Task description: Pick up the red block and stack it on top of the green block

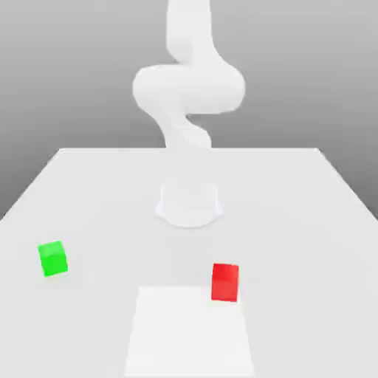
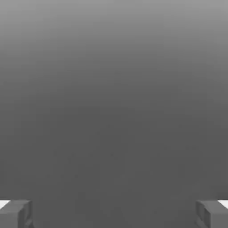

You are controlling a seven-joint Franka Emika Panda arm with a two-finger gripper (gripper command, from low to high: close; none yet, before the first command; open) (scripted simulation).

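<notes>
The red block (image 1: 225,282) rests on the white table (image 1: 96,192) toward the exterior view's right, near the front. The green block (image 1: 53,258) sits well apart from it on the exterior view's left. Both cubes lie flat and untouched. In the hand view my gripper (image 2: 114,214) is open: its two grey fingertips (image 2: 16,213) stand far apart with nothing between them, against a plain grey backdrop. The white arm (image 1: 188,88) rises from its base and runs off the top of the exterior view.
The arm's round base (image 1: 189,203) stands at the table's middle, behind both blocks. A slightly brighter rectangular patch (image 1: 188,336) marks the table's front centre, its corner touching the red block. Open table surface lies between the two cubes.
</notes>
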